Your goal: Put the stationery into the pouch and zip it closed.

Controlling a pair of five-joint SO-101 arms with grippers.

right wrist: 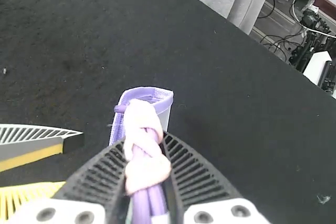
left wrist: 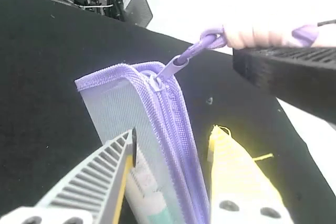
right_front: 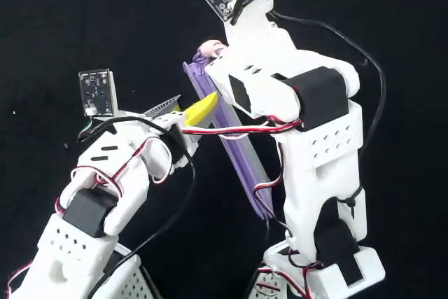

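Observation:
The purple mesh pouch (right_front: pixel 241 159) stands on edge above the black table. My left gripper (right_front: pixel 187 108) is open around the pouch, with its grey finger (left wrist: pixel 100 177) to one side and its yellow finger (left wrist: pixel 236 182) to the other. A white and teal item (left wrist: pixel 149 203) shows through the mesh. The zipper slider (left wrist: pixel 157 80) sits at the pouch's far top corner. Its pink and purple braided pull cord (right wrist: pixel 142 156) is pinched in my right gripper (right wrist: pixel 144 142), which is shut on it just past the pouch end (right wrist: pixel 144 98). In the high view the right gripper (right_front: pixel 213 54) is at the pouch's upper end.
Black cloth (right_front: pixel 70 33) covers the table all around the arms. The right arm's white body (right_front: pixel 315 145) stands close beside the pouch, with red and black wires crossing it. Cables and equipment (right wrist: pixel 310 24) lie beyond the table's far edge.

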